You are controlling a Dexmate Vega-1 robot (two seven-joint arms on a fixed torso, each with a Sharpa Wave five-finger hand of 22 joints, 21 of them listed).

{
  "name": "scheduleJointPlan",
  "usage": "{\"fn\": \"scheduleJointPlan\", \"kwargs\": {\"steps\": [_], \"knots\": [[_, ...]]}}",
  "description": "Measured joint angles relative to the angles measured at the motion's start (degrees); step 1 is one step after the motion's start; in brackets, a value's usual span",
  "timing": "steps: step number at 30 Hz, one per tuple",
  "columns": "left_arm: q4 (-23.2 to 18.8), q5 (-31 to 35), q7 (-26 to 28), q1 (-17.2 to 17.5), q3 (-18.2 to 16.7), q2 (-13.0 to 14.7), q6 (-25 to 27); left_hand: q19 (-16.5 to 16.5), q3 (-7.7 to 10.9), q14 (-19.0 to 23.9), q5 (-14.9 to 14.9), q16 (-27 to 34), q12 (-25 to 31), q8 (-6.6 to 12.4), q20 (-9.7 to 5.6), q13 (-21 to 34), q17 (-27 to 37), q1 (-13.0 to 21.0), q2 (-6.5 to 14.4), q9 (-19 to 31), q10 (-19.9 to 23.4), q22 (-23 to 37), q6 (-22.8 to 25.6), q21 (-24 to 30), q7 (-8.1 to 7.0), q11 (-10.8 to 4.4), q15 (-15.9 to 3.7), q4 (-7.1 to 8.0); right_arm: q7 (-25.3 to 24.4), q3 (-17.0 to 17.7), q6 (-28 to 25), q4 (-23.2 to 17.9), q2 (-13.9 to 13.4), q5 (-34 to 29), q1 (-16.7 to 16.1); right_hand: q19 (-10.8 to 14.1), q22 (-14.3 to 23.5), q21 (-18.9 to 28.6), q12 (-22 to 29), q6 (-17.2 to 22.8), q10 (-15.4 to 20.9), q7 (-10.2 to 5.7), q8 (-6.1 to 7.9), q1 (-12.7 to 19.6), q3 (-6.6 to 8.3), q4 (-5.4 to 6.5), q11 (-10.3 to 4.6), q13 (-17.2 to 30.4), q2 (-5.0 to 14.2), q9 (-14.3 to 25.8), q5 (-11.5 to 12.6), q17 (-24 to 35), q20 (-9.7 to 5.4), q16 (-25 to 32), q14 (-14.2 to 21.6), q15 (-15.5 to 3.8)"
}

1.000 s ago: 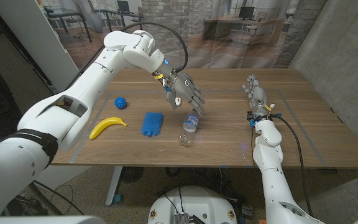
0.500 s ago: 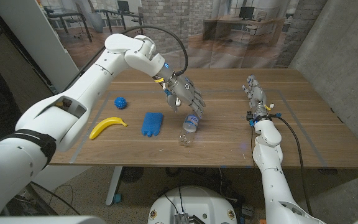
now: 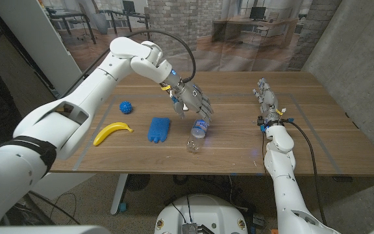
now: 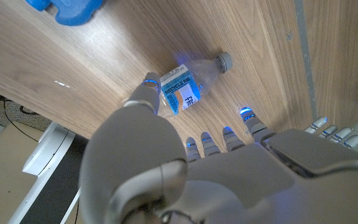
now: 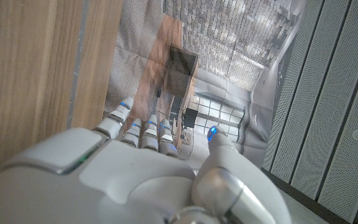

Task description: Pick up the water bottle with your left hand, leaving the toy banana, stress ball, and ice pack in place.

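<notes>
While the water bottle (image 3: 199, 132) lies on its side on the wooden table (image 3: 232, 140), right of the blue ice pack (image 3: 159, 129), the left hand (image 3: 193, 102) hovers just above it, fingers (image 4: 248, 122) spread, holding nothing.

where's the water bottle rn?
Head view: the water bottle lies on its side near the table's front edge, right of the ice pack, just under the left hand, which hasn't gripped it.
</notes>
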Motion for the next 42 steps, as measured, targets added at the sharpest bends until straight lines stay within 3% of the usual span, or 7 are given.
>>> {"fn": "scheduleJointPlan", "kwargs": {"steps": [42], "knots": [[-1.29,13.88,13.11,1.50,1.43,1.43,0.47,0.01,-0.89,0.00,-0.65,0.00,0.40,0.88,-0.01,-0.01,0.00,0.98,0.98,-0.01,0.00,-0.02,0.51,-0.44,0.52,0.00,0.00,0.07,-0.06,-0.09,-0.66,-0.19,-0.07,-0.55,0.26,0.00,0.00,0.00,0.00,0.00,-0.01,0.00,0.00,-0.58,0.00,0.00,0.00,0.00,0.01,0.00,0.00,0.00,0.00,0.00,0.00,0.00]]}}
